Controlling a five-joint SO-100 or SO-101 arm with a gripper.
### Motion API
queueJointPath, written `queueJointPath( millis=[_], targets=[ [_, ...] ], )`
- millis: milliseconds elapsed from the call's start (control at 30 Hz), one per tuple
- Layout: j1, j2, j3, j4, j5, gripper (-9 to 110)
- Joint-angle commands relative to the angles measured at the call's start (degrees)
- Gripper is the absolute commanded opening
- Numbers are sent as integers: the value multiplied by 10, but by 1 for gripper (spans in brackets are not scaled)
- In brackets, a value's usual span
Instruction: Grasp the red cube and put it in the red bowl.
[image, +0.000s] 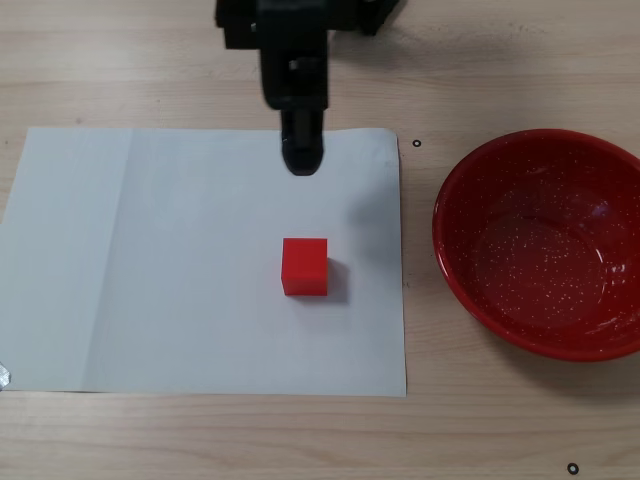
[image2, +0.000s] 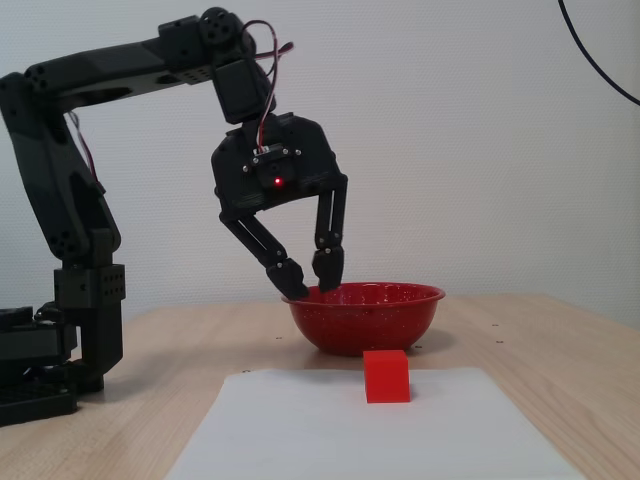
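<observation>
Hovering above the paper, jaws parted and empty

Looking at my side-on fixed view, nearest the lens lies the white paper sheet (image2: 370, 430), filling the lower middle of the frame. I see the red cube (image2: 386, 376) sitting flat on it, just right of centre. Behind the cube, the red bowl (image2: 366, 316) stands on the wooden table (image2: 560, 380). Left of centre, the gripper (image2: 311, 278) hangs in the air, fingertips slightly apart, holding nothing, its tips level with the bowl's rim. From my top-down fixed view, the gripper (image: 301, 160) points down over the sheet's upper edge; the cube (image: 304, 266) lies below it in frame, well apart, and the bowl (image: 470, 180) fills the right side.
</observation>
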Motion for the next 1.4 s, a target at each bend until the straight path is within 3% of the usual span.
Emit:
queueJointPath(
  millis=[0,800,1367],
  targets=[
    [-6,1,-77,10,-2,8],
    [17,-226,-295,89,-28,52],
    [24,-369,-410,106,-34,54]
  ],
)
